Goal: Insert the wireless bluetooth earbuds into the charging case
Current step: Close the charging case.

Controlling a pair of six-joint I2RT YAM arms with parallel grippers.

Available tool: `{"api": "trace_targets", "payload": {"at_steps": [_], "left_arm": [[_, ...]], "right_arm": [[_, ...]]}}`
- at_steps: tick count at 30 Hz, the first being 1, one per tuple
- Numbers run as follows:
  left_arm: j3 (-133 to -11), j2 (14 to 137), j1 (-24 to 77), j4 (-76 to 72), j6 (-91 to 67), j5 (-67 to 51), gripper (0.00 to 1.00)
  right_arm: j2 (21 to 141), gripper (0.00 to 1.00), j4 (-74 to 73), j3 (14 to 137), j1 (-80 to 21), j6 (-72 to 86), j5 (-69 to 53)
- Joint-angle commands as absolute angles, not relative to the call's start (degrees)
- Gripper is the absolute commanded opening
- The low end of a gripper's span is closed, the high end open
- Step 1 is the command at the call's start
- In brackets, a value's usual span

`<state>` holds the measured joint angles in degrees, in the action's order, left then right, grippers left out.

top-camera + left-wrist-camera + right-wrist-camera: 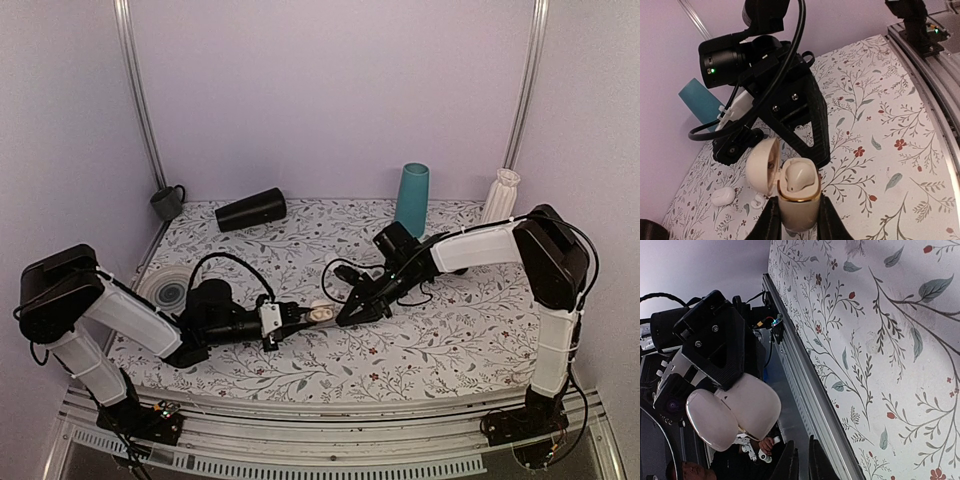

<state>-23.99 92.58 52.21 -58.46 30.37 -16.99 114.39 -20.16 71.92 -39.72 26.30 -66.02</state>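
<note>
My left tool (799, 220) is clamped on the lower body of the charging case (797, 202), gripping it from both sides. It holds the case clear of the worktop (450, 330), mouth sideways, so the wells face my other arm. The lid (762, 165) is swung open to one side, and one earbud (799, 176) sits in a well.

My right tool (350, 315) is pinched nearly shut with nothing visible between its tips. It sits just beside the case's mouth, which I judge is for pressing the earbud home.

What looks like the second earbud (722, 196) lies loose on the floral cloth. Further back stand a teal cup (411, 200) and a tipped black cup (251, 209), against plain lilac walls (330, 90).
</note>
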Motion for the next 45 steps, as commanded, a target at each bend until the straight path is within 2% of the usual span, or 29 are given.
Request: {"api": "trace_targets", "payload": {"at_steps": [1, 20, 31, 33, 37, 45], "left_arm": [[-22.82, 90.79, 51.41, -61.78, 28.18, -16.53, 0.0], [-21.28, 87.56, 49.05, -63.69, 23.99, -18.01, 0.0], [-22.91, 82.97, 48.74, -59.45, 23.34, -18.76, 0.0], [-23.05, 82.49, 48.46, -59.5, 22.44, -19.1, 0.0], [-23.35, 81.27, 48.13, -59.43, 21.27, -22.32, 0.0], [-26.88, 79.86, 47.81, -56.26, 18.6, -28.13, 0.0]], "right_arm": [[110.99, 0.09, -18.04, 71.36, -39.46, 25.93, -62.15], [105.44, 0.13, -11.43, 68.13, -38.6, 28.31, -51.73], [102.75, 0.17, -6.31, 65.96, -38.0, 29.33, -47.09], [101.23, 0.18, -4.26, 65.16, -38.09, 29.88, -45.08], [100.16, 0.3, -0.72, 65.09, -38.03, 29.85, -44.06], [101.78, 0.37, 0.08, 72.43, -42.08, 24.06, -46.63]]}}
